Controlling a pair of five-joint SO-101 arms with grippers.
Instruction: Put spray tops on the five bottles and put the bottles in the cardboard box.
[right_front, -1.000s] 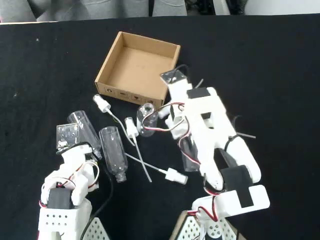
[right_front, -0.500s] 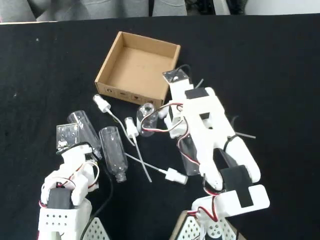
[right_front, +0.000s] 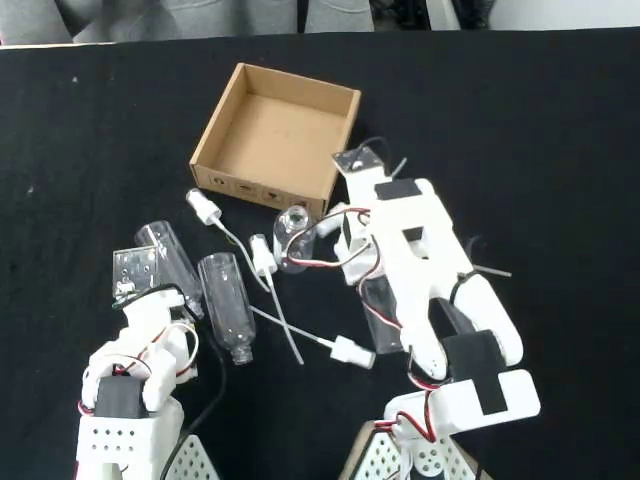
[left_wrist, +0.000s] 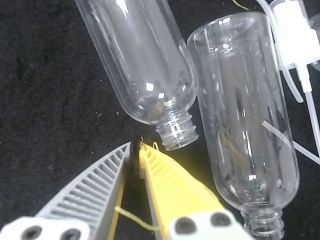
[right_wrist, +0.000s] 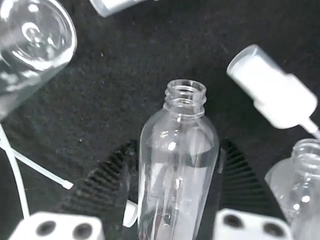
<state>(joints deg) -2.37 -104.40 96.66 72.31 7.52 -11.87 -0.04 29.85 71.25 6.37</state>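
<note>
Black table cover (right_front: 540, 110), grey rounded shapes (right_front: 200, 15) beyond its far edge, white surface (right_front: 570, 12) beside them.

Black-covered table (right_front: 540, 120), viewed from above, with the open cardboard box (right_front: 262, 186) standing at far centre-left. Five uncapped clear bottles are on the cloth: an outer bottle (right_front: 168, 252) and an inner bottle (right_front: 228, 305) lying side by side at near left with necks toward the near edge, a third bottle (right_front: 293, 235) just near of the box's near wall, a fourth bottle (right_front: 380, 312) right of centre, partly covered from above, and a fifth bottle to its right, under the right arm. Five spray tops with thin tubes lie loose: a first top (right_front: 203, 208) by the box's near-left corner, a second top (right_front: 262, 255) between the inner and third bottles, a third top (right_front: 352, 352) at near centre, and two more by and under the right arm.
</note>
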